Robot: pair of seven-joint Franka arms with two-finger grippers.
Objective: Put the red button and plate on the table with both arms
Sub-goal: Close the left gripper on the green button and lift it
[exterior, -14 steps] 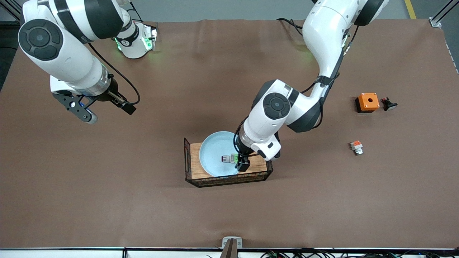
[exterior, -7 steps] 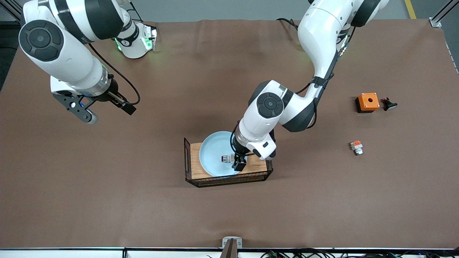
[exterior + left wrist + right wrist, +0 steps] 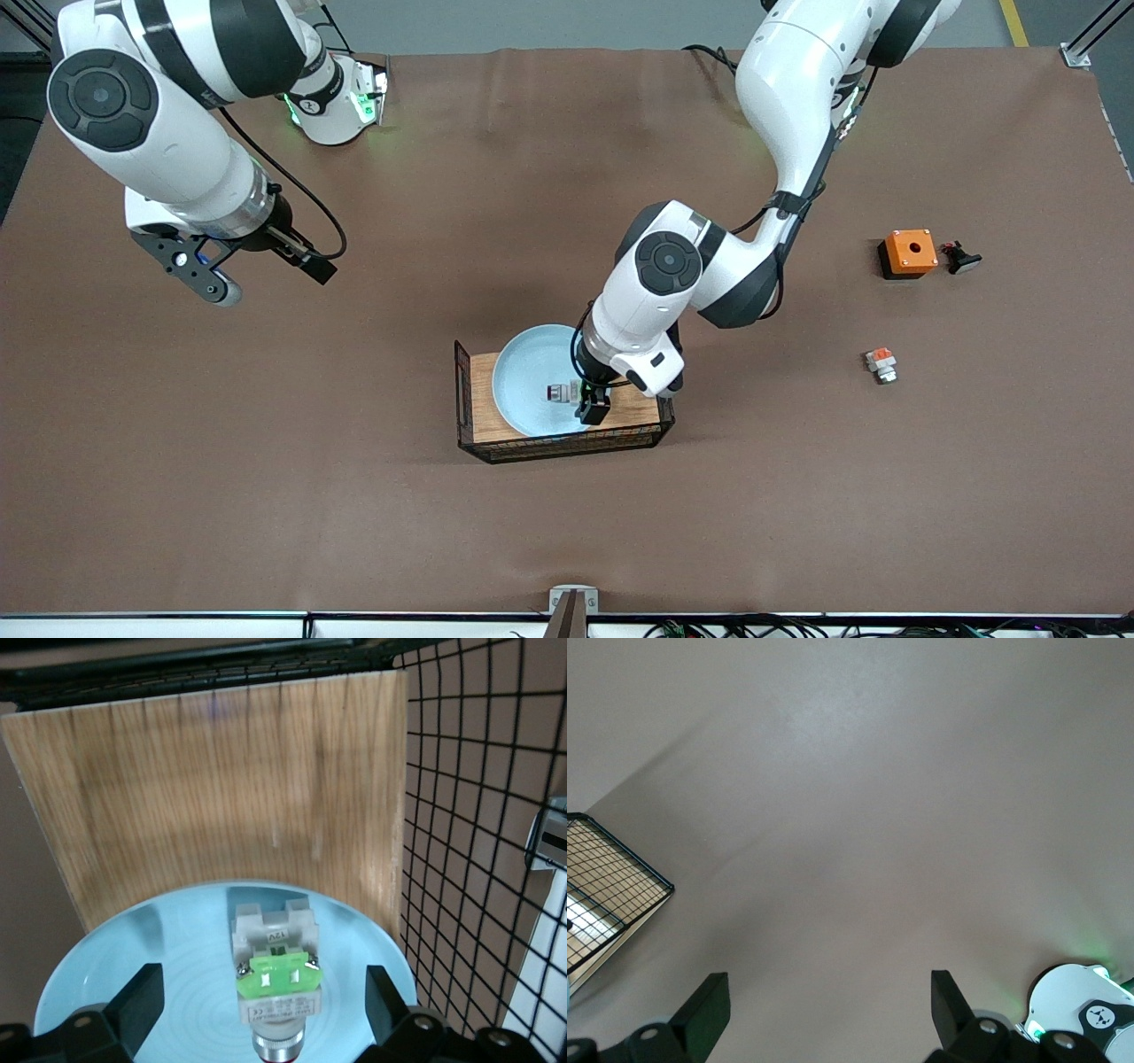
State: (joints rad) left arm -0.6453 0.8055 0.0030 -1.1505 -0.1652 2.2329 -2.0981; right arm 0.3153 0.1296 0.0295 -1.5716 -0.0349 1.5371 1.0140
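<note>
**Now: left gripper astride the button on the plate**

Up close, the left wrist view shows what the front view only hints at: the tiny white-grey red button (image 3: pixel 274 990), with a bright green tab on its body and a dark red cap at the end toward the camera, lies on its side on the round, shallow, pale blue plate (image 3: pixel 115 948). The plate sits on a small wooden board with black wire sides (image 3: pixel 221 788), which stands on the plain brown table (image 3: pixel 567 532).

The left gripper (image 3: pixel 592 403) is low over the plate, its fingers (image 3: pixel 142 1010) spread wide, one on each side of the button and clear of it.

The front and right wrist views show the right gripper (image 3: pixel 257 266), which waits above bare table toward the right arm's end, fingers apart and holding nothing.
</note>
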